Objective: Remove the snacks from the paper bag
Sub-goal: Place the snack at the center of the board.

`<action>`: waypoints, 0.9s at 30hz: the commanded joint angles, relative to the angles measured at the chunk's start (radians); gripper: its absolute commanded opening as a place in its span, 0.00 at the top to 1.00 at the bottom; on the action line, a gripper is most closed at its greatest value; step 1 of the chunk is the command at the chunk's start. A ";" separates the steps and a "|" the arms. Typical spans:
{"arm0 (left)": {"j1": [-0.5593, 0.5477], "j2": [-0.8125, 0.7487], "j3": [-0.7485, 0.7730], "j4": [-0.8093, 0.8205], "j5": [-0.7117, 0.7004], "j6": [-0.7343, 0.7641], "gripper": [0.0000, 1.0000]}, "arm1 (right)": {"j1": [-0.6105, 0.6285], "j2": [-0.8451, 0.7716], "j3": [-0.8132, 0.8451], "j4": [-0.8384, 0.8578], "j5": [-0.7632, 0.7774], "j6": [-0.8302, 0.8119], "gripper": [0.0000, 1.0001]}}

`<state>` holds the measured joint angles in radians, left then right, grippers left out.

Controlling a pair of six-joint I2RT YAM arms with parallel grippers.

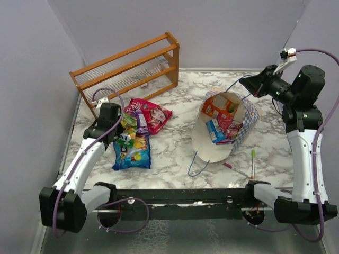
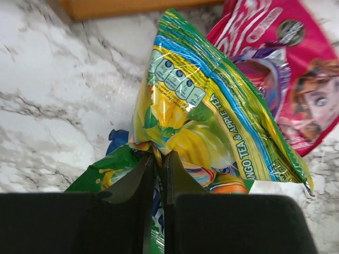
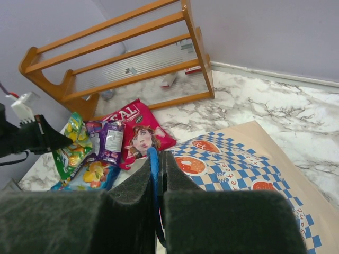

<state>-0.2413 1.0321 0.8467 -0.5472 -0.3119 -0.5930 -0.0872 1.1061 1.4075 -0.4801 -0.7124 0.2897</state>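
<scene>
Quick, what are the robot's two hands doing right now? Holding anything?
Left gripper: closed, pinching the green-yellow snack packet.
Right gripper: closed on the paper bag's blue cord handle.

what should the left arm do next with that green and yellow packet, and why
Probably open the left fingers and drop the green-yellow tea packet. It is pinched near its middle, out of the paper bag, at the pile with the pink packet and blue packet. More snacks lie in the bag, whose blue cord handle the right fingers pinch.
</scene>
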 commanded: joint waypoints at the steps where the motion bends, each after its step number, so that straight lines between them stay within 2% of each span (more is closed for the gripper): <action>1: 0.078 0.104 -0.035 0.082 0.225 -0.024 1.00 | -0.005 -0.008 0.047 -0.015 -0.002 -0.009 0.99; 4: 0.104 0.169 -0.044 0.101 0.267 -0.003 1.00 | -0.005 -0.010 0.043 -0.015 -0.001 -0.011 0.99; 6: 0.106 0.182 -0.051 0.111 0.295 0.002 0.95 | -0.005 -0.012 0.038 -0.013 -0.002 -0.010 0.99; 9: 0.106 0.153 -0.087 0.146 0.343 -0.006 0.76 | -0.005 -0.015 0.030 -0.010 -0.002 -0.010 0.99; 13: 0.106 0.090 -0.114 0.129 0.314 -0.024 0.48 | -0.005 -0.015 0.026 -0.007 -0.001 -0.010 0.99; 15: 0.106 0.054 -0.108 0.098 0.297 -0.025 0.39 | -0.005 -0.014 0.027 -0.009 -0.004 -0.009 0.98; 21: 0.107 -0.080 -0.025 0.004 0.246 0.001 0.28 | -0.005 -0.014 0.028 -0.006 -0.007 -0.007 0.99; 27: 0.106 -0.158 0.081 -0.014 0.380 0.016 0.27 | -0.005 -0.018 0.021 0.000 -0.009 -0.006 0.99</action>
<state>-0.1368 0.9192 0.8520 -0.5419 -0.0254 -0.5903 -0.0872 1.1053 1.4200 -0.4938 -0.7128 0.2901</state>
